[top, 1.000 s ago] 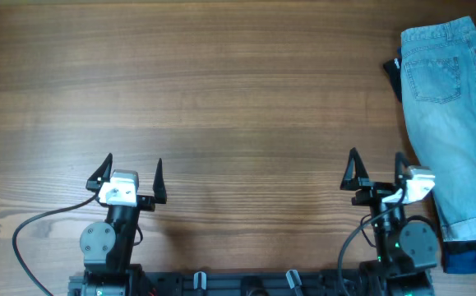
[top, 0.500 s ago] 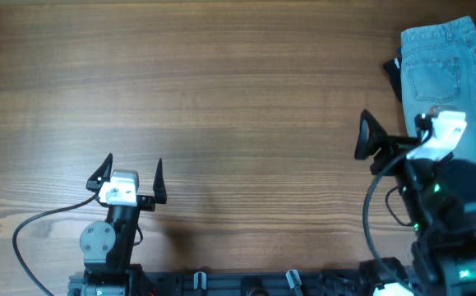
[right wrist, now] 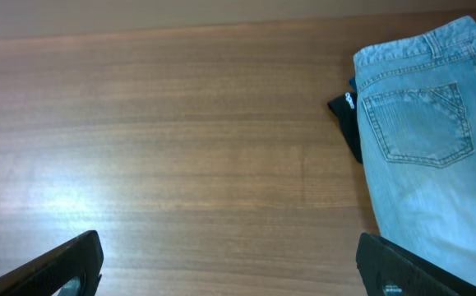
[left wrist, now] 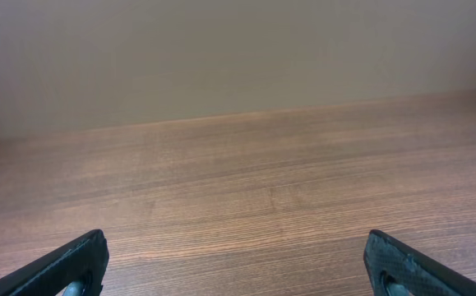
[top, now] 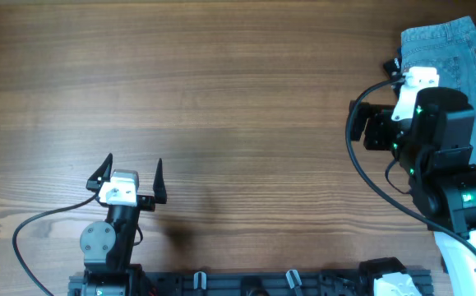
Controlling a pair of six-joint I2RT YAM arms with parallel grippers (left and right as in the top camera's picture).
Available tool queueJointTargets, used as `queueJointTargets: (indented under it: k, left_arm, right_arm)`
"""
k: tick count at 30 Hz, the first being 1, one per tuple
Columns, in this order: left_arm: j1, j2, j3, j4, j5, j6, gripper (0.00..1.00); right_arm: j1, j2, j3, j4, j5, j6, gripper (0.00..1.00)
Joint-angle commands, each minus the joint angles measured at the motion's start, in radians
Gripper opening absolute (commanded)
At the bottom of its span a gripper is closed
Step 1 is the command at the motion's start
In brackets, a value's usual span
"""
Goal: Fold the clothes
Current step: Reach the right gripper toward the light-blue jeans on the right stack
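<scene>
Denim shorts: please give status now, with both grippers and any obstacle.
Left gripper open, empty, over the table. Right gripper open, empty, beside the denim shorts. Shorts lie flat, not gripped. Black garment sticks out under their left edge.

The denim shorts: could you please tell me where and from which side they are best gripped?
Probably the left corner of the waistband, approached from the bare table on its left with the open right end effector. The denim shorts lie flat, pocket up, so that thick band is the easiest edge to pinch. Stay clear of the black garment poking out beside the pocket.
</scene>
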Motion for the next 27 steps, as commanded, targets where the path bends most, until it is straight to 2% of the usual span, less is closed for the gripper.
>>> queueJointTargets:
  k: [1, 9, 11, 12, 17, 22, 27]
  left_arm:
    - [0.006, -0.001, -0.008, 0.002, 0.016, 0.019, 1.0]
    - [0.006, -0.001, -0.008, 0.002, 0.016, 0.019, 1.0]
    - [0.006, -0.001, -0.008, 0.002, 0.016, 0.019, 1.0]
    - [0.006, -0.001, -0.008, 0.002, 0.016, 0.019, 1.0]
    - [0.006, -0.001, -0.008, 0.002, 0.016, 0.019, 1.0]
    - [0.006, -0.001, -0.008, 0.002, 0.016, 0.019, 1.0]
    - [0.006, -0.001, -0.008, 0.002, 0.016, 0.019, 1.0]
  right_arm:
    - [0.005, -0.001, 0.027, -0.023, 0.02, -0.047, 0.99]
    - [0.005, 0.041, 0.027, -0.081, 0.064, -0.069, 0.99]
    - [0.004, 0.047, 0.03, -0.08, 0.063, -0.066, 0.94]
    - [0.004, 0.069, 0.064, -0.098, 0.053, -0.036, 0.86]
    - [-0.063, 0.248, 0.228, -0.214, 0.048, -0.073, 0.87]
    - [-0.188, 0.446, 0.229, -0.208, 0.013, -0.073, 0.86]
    - [-0.19, 0.491, 0.229, -0.167, 0.003, -0.07, 0.81]
